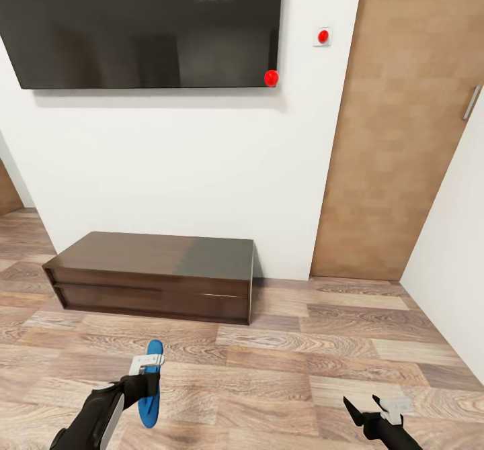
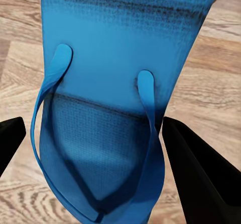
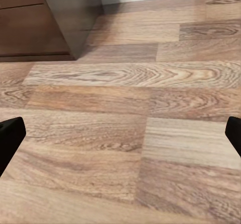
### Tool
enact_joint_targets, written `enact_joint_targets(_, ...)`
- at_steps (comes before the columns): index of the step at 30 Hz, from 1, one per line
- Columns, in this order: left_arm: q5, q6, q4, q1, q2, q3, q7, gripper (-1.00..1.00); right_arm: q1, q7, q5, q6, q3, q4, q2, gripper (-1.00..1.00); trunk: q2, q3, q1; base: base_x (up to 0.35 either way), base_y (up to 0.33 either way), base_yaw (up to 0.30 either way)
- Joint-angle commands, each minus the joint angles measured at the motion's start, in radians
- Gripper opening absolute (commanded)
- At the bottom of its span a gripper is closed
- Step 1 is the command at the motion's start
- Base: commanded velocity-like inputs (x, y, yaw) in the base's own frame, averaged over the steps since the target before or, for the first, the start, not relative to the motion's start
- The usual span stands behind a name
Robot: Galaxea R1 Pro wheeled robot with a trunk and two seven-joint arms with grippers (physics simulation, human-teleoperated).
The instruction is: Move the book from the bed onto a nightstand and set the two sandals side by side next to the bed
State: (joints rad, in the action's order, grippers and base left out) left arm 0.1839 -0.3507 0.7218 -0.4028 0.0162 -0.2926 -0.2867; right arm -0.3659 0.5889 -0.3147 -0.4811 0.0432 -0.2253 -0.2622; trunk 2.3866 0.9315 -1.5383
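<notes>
One bright blue sandal [image 1: 152, 401] hangs edge-on above the wood-plank floor at the lower left of the head view, with my left gripper [image 1: 152, 371] shut on it. In the left wrist view the sandal [image 2: 110, 83] shows its strap side, held between the two black fingers [image 2: 201, 174]. My right gripper [image 1: 366, 411] is low at the right, open and holding nothing, with bare floor under it [image 3: 120, 133]. The bed, the book, the nightstand and the other sandal are out of view.
I face a white wall with the black TV [image 1: 141, 27] mounted high. Below it stands the long dark brown TV bench [image 1: 154, 275], and its corner [image 3: 70, 18] shows ahead of my right gripper. A wooden door [image 1: 396, 134] is to the right, next to a white side wall [image 1: 457, 268].
</notes>
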Motion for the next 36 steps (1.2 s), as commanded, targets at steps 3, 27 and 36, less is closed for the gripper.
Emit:
enact_joint_targets(3,0.011,-0.003,-0.007,-0.001,-0.001,-0.005,-0.009,-1.0,-0.001,0.01,-0.006,0.001,0.004,0.001,0.0,1.0,0.0,0.001,0.0,0.0,0.0,0.047)
enact_joint_targets(27,0.011,-0.002,-0.013,-0.001,-0.001,-0.005,-0.009,-1.0,-0.001,0.009,-0.006,0.001,0.004,0.006,0.003,1.0,0.0,0.01,0.0,0.0,0.0,0.25)
enact_joint_targets(36,0.011,-0.002,-0.013,-0.001,-0.001,-0.005,-0.009,-1.0,-0.001,0.009,-0.006,0.001,0.004,0.007,0.004,1.0,0.0,0.017,0.0,0.0,0.0,0.265)
